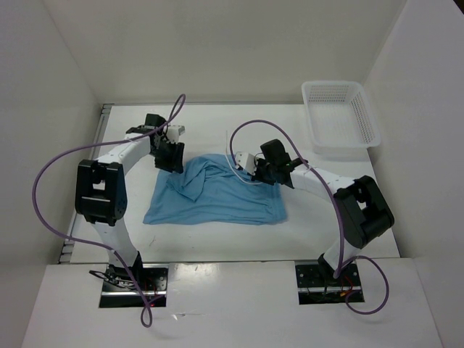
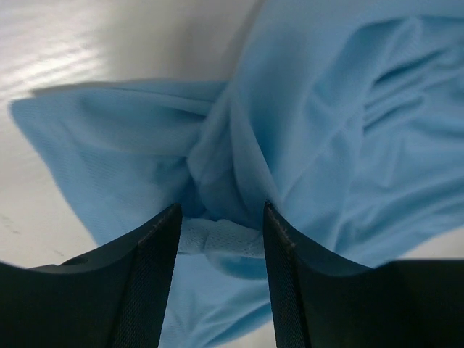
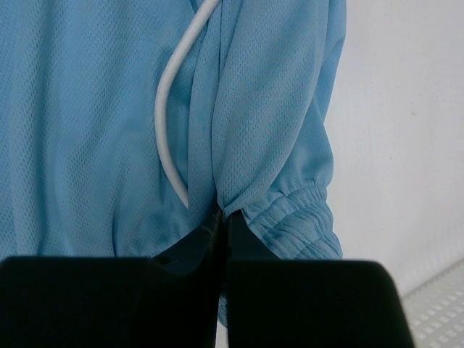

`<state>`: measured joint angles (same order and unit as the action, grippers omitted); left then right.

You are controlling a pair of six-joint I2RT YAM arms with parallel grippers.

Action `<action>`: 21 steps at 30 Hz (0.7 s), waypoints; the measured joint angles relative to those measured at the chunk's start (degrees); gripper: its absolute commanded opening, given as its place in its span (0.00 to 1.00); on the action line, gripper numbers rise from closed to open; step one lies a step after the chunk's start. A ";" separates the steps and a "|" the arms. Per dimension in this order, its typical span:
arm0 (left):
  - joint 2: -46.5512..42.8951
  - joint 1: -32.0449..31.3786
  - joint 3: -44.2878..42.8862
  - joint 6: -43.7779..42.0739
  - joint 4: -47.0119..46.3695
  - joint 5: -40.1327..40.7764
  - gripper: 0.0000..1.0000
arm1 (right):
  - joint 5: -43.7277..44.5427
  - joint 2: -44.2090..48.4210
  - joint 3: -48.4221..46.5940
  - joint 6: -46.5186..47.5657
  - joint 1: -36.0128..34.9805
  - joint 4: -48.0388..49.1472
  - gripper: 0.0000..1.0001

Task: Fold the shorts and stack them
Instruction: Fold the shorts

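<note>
1. Top view: the shorts (image 1: 217, 194) lie spread out mid-table (image 1: 217, 243), btwn the two arms. They're rumpled, w/ a twisted fold near the far-left corner. The left gripper (image 1: 172, 156) is down at that far-left corner. The right gripper (image 1: 250, 170) is at the far edge of the cloth, right of centre. A white lattice basket (image 1: 308, 109) stands in the far-right corner of the table, well apart from the shorts.

2. Left wrist view: the left gripper (image 2: 221, 214) has its jaws standing apart, not clamped. A bunched twist of the shorts (image 2: 326, 109) sits in the gap btwn the dark fingers (image 2: 156, 254), and the rest of the cloth fans out beyond. Bare table (image 2: 87, 51) shows at upper left.

3. Right wrist view: the right gripper (image 3: 221, 217) is closed tight, w/ a pinch of the shorts (image 3: 87, 109) caught at the tips. The fabric gathers into pleats right at that spot. The gathered waistband (image 3: 297, 217) is just beside the tips on the right. The thin white drawstring (image 3: 165, 123) curves down across the cloth toward the pinch. Bare table (image 3: 399, 109) shows to the right.
</note>
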<state>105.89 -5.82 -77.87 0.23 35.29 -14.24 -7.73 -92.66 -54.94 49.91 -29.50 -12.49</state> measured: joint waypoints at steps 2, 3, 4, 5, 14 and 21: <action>0.00 0.00 0.02 -0.02 2.08 -2.84 0.57 | 0.17 0.00 0.00 0.13 0.00 0.00 0.00; 0.00 -0.11 0.02 0.00 2.84 -3.98 0.57 | 0.35 0.00 0.00 0.15 0.00 0.00 0.00; 0.00 -0.37 0.09 0.00 3.69 -5.16 0.55 | 0.48 0.00 0.00 0.26 0.00 0.00 0.00; 0.00 -0.48 0.24 -0.02 4.50 -6.14 0.55 | 0.63 -0.02 0.00 0.39 0.00 0.00 0.00; 0.44 -3.76 6.14 -0.04 6.27 -5.03 0.17 | 1.09 -0.02 0.00 0.76 0.00 0.00 0.00; 1.03 -4.11 4.63 0.04 6.93 -2.58 0.00 | 1.16 -0.02 0.00 1.03 0.00 0.09 0.00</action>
<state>106.91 -9.93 -73.23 0.27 42.22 -16.82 -6.57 -92.68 -54.94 50.94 -29.50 -12.40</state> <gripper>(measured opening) 0.017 0.021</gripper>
